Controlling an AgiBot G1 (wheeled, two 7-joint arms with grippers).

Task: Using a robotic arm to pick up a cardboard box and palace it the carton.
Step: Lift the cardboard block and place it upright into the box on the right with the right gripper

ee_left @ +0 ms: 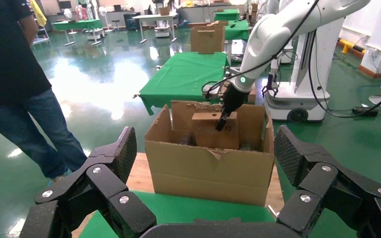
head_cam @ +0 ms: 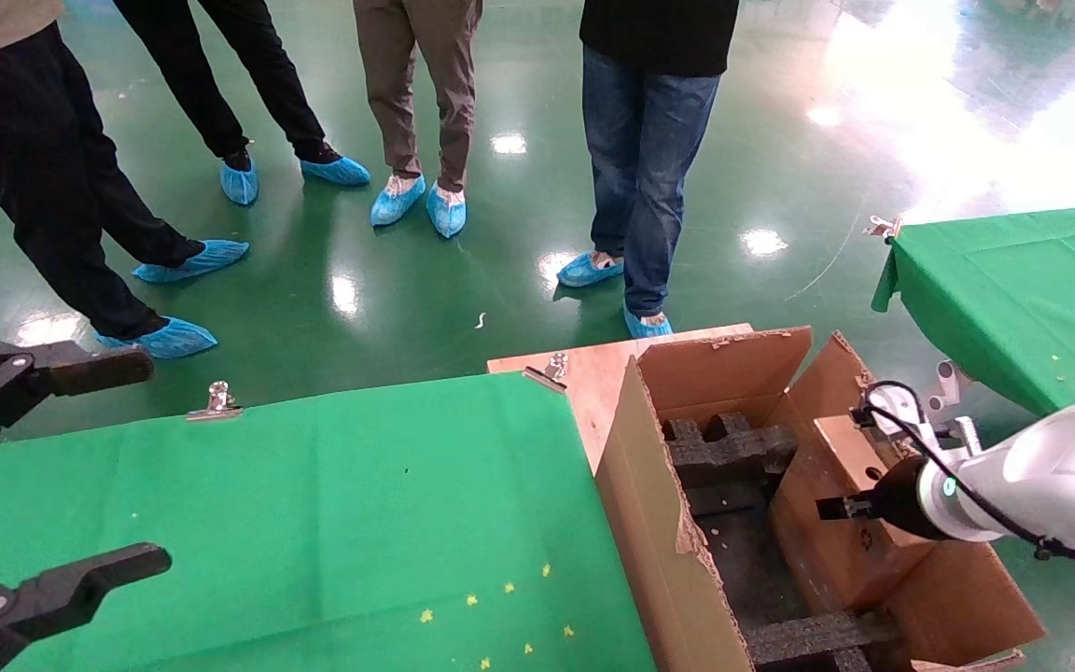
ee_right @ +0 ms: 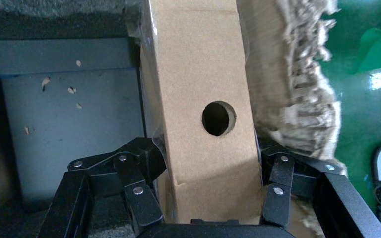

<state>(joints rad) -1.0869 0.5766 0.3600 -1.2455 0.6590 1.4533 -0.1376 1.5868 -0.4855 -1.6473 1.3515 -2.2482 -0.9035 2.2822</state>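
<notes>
Cardboard box [head_cam: 859, 509] stands on edge in carton [head_cam: 659, 523], right hand [head_cam: 850, 507] clamping it.

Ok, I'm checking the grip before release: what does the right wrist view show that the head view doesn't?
Only the right wrist view shows the right gripper clamped on the cardboard box with a finger on each side, and a ragged carton flap beside it. Only the head view shows the left gripper open over the green table, and four bystanders. Both show the box inside the carton, held by the robotic arm.
</notes>
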